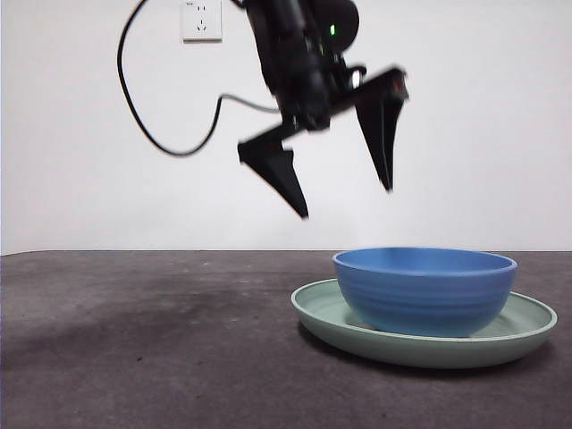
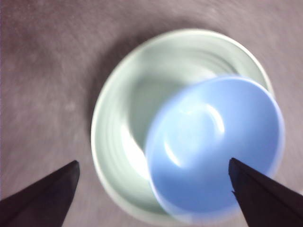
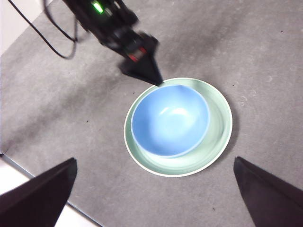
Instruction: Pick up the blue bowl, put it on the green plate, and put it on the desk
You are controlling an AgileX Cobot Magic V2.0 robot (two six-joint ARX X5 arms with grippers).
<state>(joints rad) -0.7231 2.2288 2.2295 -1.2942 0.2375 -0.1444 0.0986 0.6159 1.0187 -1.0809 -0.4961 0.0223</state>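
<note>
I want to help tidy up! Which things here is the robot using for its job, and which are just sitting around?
For the job:
blue bowl, sitting in the green plate
desk
left gripper, open, above the bowl

Just around:
wall socket
black cable
right gripper, open, waiting higher up

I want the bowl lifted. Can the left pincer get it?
Probably yes. The left pincer hangs open above the blue bowl, which sits on the green plate, with nothing between them.
</note>
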